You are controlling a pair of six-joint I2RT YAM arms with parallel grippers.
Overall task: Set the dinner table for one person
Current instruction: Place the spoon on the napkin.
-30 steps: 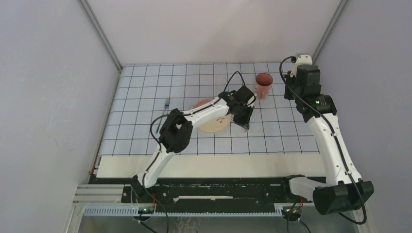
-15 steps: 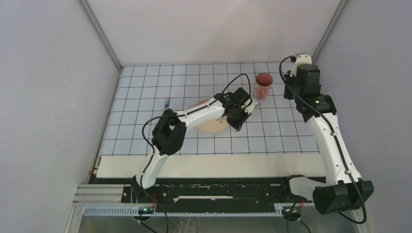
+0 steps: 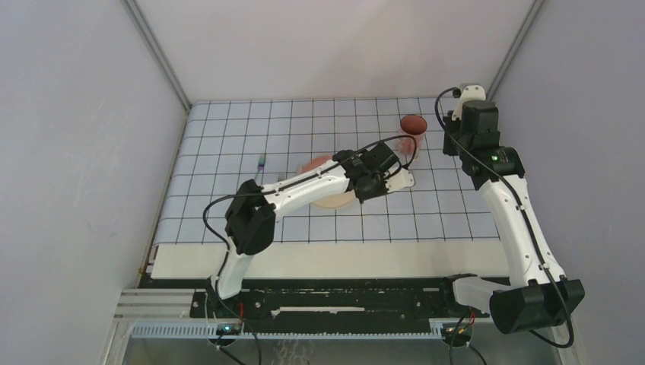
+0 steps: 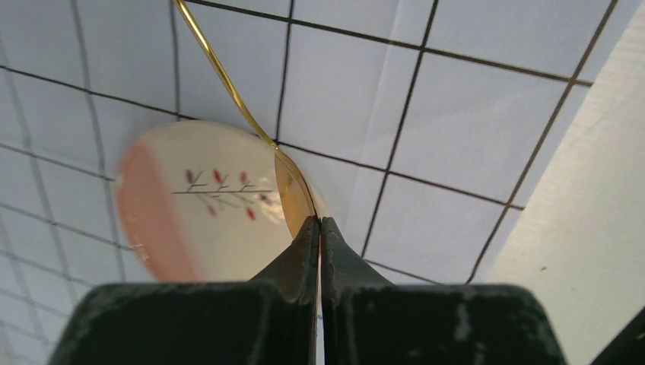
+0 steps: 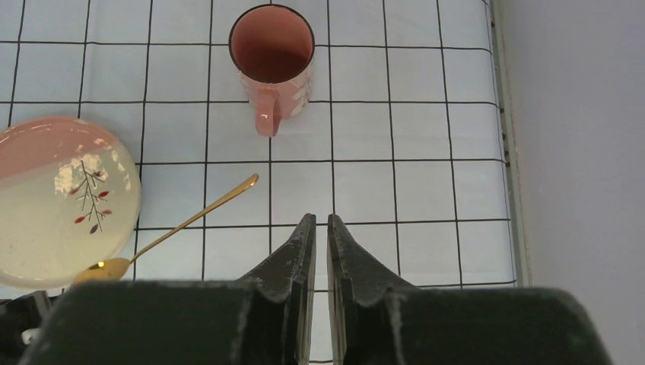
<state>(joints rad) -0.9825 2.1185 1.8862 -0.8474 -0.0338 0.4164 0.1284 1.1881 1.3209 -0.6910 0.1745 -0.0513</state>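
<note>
Gridded cloth (image 5: 380, 190); left end effector (image 4: 319, 222) tight on gold spoon (image 4: 293, 190), indistinct overhead; right end effector (image 5: 318, 220) barely ajar.

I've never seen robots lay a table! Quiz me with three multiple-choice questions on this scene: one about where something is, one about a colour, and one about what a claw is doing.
1. Where does the mug stand?
A. Upright on the gridded cloth, apart from the plate
B. Upside down on the plate
C. Inside a bowl

2. What colour is the spoon?
A. Silver
B. Gold
C. Black

3. What is the left gripper doing?
A. Standing wide open and empty
C. Shut on the spoon
B. Gripping the mug's handle

Answers:
1. A: the right wrist view shows bare grid squares between the mug and the plate.
2. B: its handle and bowl gleam yellow-gold in both wrist views.
3. C: the left wrist view shows the fingers pinched together on the spoon's bowl end.
</note>
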